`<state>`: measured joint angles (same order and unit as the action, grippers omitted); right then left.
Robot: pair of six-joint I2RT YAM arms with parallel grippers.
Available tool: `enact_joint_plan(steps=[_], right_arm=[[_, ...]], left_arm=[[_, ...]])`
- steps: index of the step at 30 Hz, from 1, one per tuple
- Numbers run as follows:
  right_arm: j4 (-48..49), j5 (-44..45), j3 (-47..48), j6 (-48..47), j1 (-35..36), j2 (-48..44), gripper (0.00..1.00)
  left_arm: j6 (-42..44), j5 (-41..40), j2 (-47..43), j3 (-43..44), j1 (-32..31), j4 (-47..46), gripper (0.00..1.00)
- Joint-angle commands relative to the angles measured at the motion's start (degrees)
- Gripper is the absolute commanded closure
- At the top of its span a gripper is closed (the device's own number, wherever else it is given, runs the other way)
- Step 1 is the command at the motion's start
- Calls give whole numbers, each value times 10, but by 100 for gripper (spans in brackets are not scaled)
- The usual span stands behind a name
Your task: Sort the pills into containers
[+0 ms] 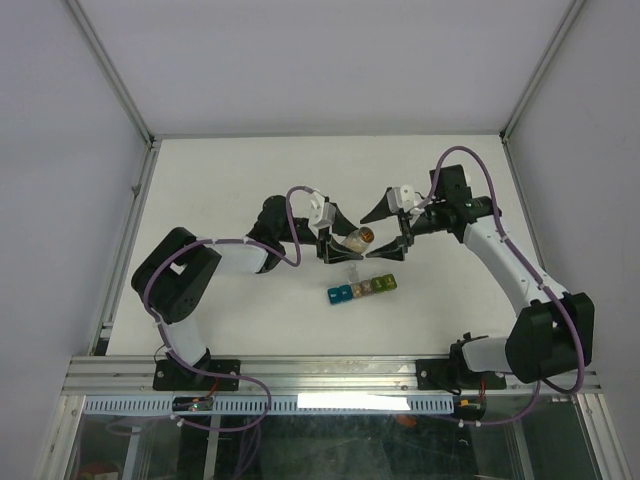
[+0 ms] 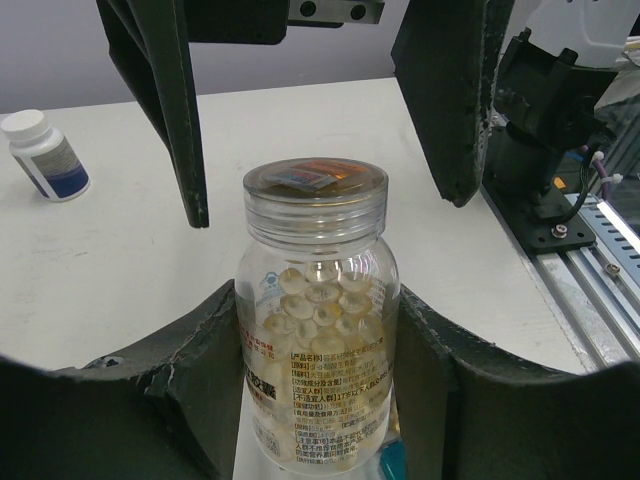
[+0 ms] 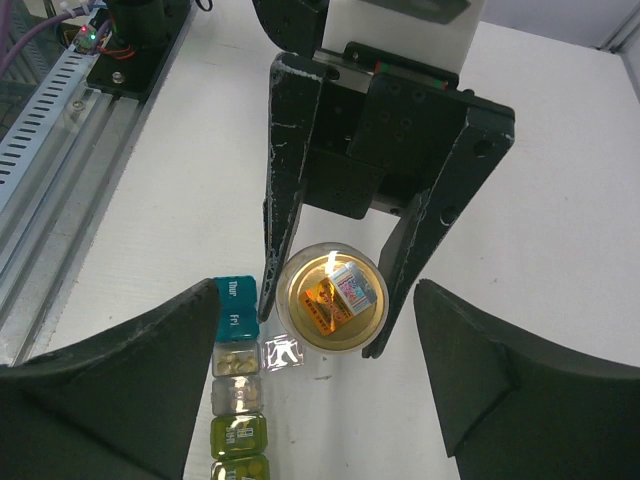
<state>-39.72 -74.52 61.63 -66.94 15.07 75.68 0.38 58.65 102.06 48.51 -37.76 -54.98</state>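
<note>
The left claw (image 3: 320, 338) is clenched on a clear bottle (image 2: 315, 350), gripping its body from both sides and holding it on its side with the cap (image 3: 330, 297) turned toward the right arm. Pale round pills (image 2: 318, 300) fill the bottle, showing through its wall above a printed label.

The right claw (image 2: 327, 208) faces the cap head-on. It is released, with one finger on each side of the cap and neither touching it.

The containers (image 1: 362, 288), a strip of six joined cells, lie on the white surface (image 1: 230, 170) between the two arms. They sit just beside the bottle, on the side nearer the arm bases. The blue cells are at the left end and the yellow-green ones at the right. In the right wrist view, one clear lid (image 3: 283, 352) is flipped open beside the strip, and pale pieces show inside the cells next to the blue ones.

A white-capped bottle (image 2: 45, 155) stands upright on the surface, well apart from the claws.
</note>
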Motion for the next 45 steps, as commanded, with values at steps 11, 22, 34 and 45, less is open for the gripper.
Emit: enact_joint_plan(steps=[11, 22, 34, 45], right_arm=[[30, 18, 17, 32, 12, 6, 45], [96, 52, 3, 130, 19, 9, 73], [237, 297, 16, 448, 67, 45, 84], [234, 221, 78, 568, 70, 85, 19]], left_arm=[[-6, 26, 0, 23, 3, -18, 100], [-1, 10, -7, 10, 3, -36, 100], [17, -203, -40, -42, 4, -74, 100], [53, -232, -44, -44, 10, -32, 100]])
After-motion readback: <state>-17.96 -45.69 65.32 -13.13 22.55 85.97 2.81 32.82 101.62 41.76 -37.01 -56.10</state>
